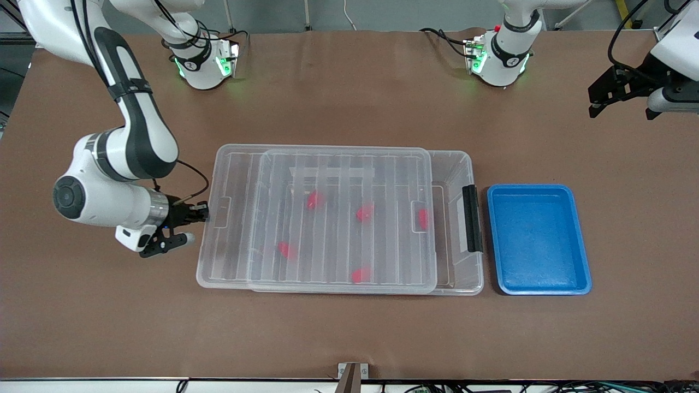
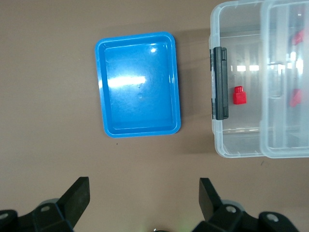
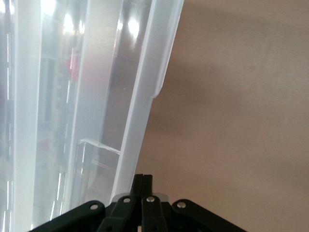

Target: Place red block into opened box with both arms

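Observation:
The clear box (image 1: 461, 164) lies mid-table with its ribbed lid (image 1: 338, 256) slid toward the right arm's end. This leaves a strip by the black clip (image 1: 471, 218) uncovered. Several red blocks show through the lid, among them one (image 1: 314, 200) and another (image 1: 360, 274). In the left wrist view one red block (image 2: 239, 95) sits in the uncovered strip of the box (image 2: 217, 140). My right gripper (image 1: 202, 212) (image 3: 143, 178) is shut, low at the lid's short edge (image 3: 145, 96). My left gripper (image 1: 622, 108) (image 2: 143, 186) hangs open and empty over bare table.
An empty blue tray (image 1: 538, 240) (image 2: 137, 92) sits beside the box's clip end, toward the left arm's end. Both arm bases (image 1: 202, 65) (image 1: 499, 60) stand at the table's edge farthest from the front camera. Brown tabletop surrounds the box.

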`<move>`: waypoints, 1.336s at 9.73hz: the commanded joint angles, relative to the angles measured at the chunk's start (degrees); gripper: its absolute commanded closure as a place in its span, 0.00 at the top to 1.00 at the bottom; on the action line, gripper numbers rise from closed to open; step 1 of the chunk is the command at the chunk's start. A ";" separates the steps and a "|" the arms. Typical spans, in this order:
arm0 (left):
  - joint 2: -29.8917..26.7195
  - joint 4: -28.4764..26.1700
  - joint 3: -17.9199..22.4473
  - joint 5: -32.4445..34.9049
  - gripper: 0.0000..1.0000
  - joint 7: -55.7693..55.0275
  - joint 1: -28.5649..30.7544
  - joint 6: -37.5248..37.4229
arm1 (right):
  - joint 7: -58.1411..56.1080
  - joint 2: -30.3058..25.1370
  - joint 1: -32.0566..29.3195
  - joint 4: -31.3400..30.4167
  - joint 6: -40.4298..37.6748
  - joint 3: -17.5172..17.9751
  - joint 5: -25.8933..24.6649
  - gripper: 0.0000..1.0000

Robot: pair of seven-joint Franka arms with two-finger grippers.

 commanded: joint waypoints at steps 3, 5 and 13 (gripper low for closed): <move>-0.04 -2.53 -0.01 -2.68 1.00 -0.53 0.33 0.32 | 5.92 2.78 0.32 2.07 2.92 3.99 1.14 0.00; -0.04 -2.53 0.07 -2.78 1.00 -0.53 0.42 0.32 | 6.98 2.87 1.38 2.07 3.98 3.99 1.14 0.00; -0.04 -2.35 0.07 -2.78 1.00 -0.53 0.42 -0.04 | 16.65 -16.87 -1.69 1.89 -11.90 -5.92 -11.50 1.00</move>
